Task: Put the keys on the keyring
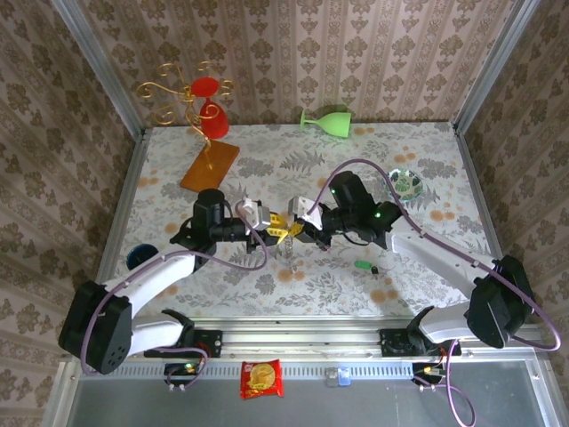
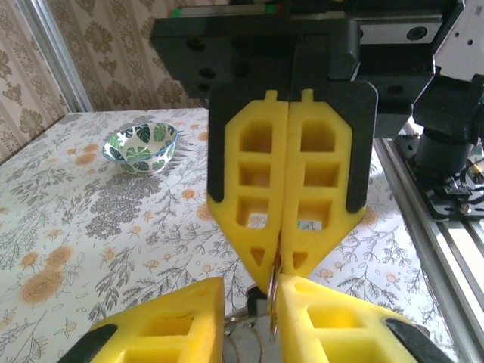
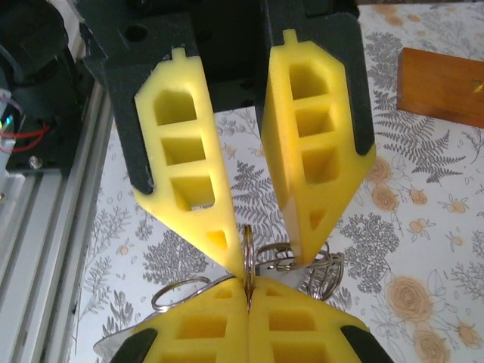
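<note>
My two grippers meet tip to tip above the middle of the table. The right gripper (image 1: 300, 228) (image 3: 248, 291) is shut on a thin metal keyring (image 3: 247, 249), which I see edge-on. The left gripper (image 1: 278, 233) (image 2: 249, 291) is open by a narrow gap, and the ring's edge (image 2: 272, 291) lies against one of its fingers. More wire loops (image 3: 178, 291) stick out beside the pads. Just below the tips a small silver key (image 1: 292, 247) hangs down. The green-headed key (image 1: 363, 265) lies flat on the table to the right.
A leaf-patterned bowl (image 1: 406, 182) (image 2: 141, 147) stands at the right. A green goblet (image 1: 327, 119) lies on its side at the back. A gold stand with a red cup on a wooden base (image 1: 210, 165) is at the back left. A dark round object (image 1: 140, 258) sits by the left edge.
</note>
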Available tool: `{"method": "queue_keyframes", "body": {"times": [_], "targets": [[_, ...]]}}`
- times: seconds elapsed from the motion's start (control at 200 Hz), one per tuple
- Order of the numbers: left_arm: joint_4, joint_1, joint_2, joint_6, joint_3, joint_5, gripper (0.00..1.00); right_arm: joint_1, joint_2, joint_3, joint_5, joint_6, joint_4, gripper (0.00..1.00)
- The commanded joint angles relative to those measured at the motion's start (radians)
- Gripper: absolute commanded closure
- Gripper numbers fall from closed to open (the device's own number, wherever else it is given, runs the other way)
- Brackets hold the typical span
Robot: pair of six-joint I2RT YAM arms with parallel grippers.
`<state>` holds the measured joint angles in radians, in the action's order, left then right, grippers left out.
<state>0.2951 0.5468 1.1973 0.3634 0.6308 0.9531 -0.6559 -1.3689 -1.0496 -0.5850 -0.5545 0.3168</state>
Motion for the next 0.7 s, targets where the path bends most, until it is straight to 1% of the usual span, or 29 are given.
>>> {"method": "queue_keyframes", "body": {"times": [0.0, 0.025, 0.115, 0.145, 0.225, 0.285, 0.31, 0.335, 0.375, 0.425, 0.455, 0.535, 0.64, 0.695], "targets": [[-0.207, 0.018, -0.011, 0.145, 0.056, -0.022, 0.77, -0.030, -0.016, -0.069, 0.053, -0.095, 0.153, 1.00], [-0.232, 0.023, -0.008, 0.159, 0.067, -0.030, 0.78, -0.034, -0.045, -0.081, 0.056, -0.097, 0.160, 1.00], [-0.319, 0.043, 0.007, 0.220, 0.102, -0.049, 0.82, -0.049, -0.051, -0.108, 0.051, -0.094, 0.165, 1.00], [-0.344, 0.048, 0.013, 0.239, 0.111, -0.056, 0.85, -0.055, -0.051, -0.114, 0.049, -0.092, 0.166, 1.00], [-0.375, 0.054, 0.015, 0.266, 0.122, -0.070, 1.00, -0.065, -0.052, -0.122, 0.047, -0.091, 0.174, 1.00], [-0.358, 0.056, 0.004, 0.263, 0.113, -0.082, 1.00, -0.062, -0.038, -0.108, 0.043, -0.070, 0.152, 1.00], [-0.347, 0.056, -0.002, 0.259, 0.106, -0.082, 1.00, -0.056, -0.031, -0.093, 0.033, -0.056, 0.131, 0.95], [-0.328, 0.055, -0.009, 0.251, 0.099, -0.082, 1.00, -0.045, -0.030, -0.077, 0.021, -0.034, 0.104, 0.88], [-0.295, 0.053, -0.017, 0.232, 0.083, -0.077, 1.00, -0.023, 0.016, -0.040, -0.001, 0.007, 0.051, 0.77], [-0.235, 0.047, -0.026, 0.194, 0.059, -0.055, 1.00, 0.005, 0.040, 0.004, -0.038, 0.056, -0.013, 0.69], [-0.185, 0.042, -0.028, 0.160, 0.041, -0.043, 1.00, 0.021, 0.053, 0.033, -0.057, 0.082, -0.052, 0.66], [-0.025, 0.029, -0.027, 0.050, -0.010, 0.003, 1.00, 0.042, 0.074, 0.084, -0.084, 0.116, -0.113, 0.63], [0.215, 0.016, -0.013, -0.094, -0.080, 0.033, 1.00, 0.044, 0.087, 0.129, -0.066, 0.119, -0.152, 0.62], [0.300, 0.005, 0.002, -0.157, -0.097, 0.043, 1.00, 0.043, 0.092, 0.142, -0.049, 0.118, -0.158, 0.62]]}}
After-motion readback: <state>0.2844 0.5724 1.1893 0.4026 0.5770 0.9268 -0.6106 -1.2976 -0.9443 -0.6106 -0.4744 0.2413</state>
